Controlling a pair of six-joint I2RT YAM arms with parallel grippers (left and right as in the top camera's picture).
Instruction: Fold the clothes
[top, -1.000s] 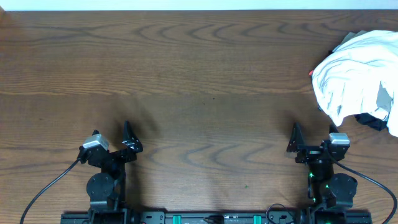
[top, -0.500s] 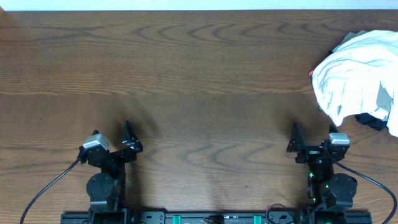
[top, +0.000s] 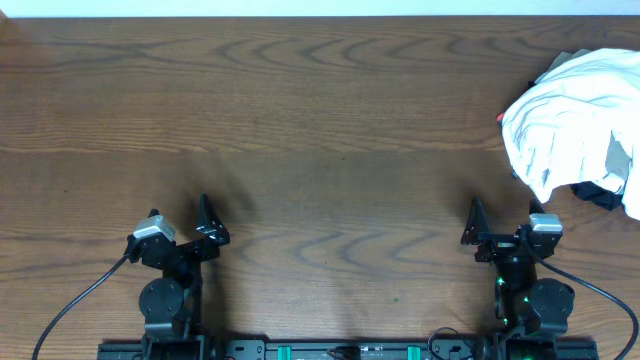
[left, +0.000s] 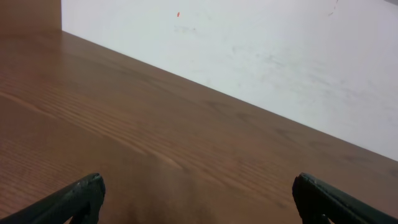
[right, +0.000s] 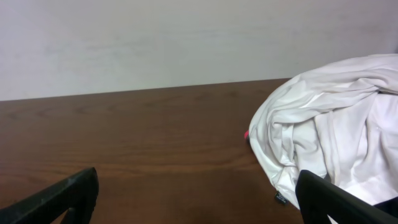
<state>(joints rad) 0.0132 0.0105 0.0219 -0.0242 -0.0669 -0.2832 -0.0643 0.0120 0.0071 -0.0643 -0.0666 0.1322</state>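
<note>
A crumpled pile of white clothes (top: 575, 120) lies at the table's right edge, with a dark garment (top: 598, 193) poking out at its near side. It also shows in the right wrist view (right: 329, 130), ahead and to the right of the fingers. My left gripper (top: 205, 225) rests open and empty at the near left. Its fingertips (left: 199, 199) frame only bare wood. My right gripper (top: 480, 232) rests open and empty at the near right, just short of the pile. Its fingers (right: 199, 199) are spread wide.
The brown wooden table (top: 320, 120) runs to a white wall at the far edge (right: 155, 37). Cables trail from both grippers at the near edge (top: 70, 300).
</note>
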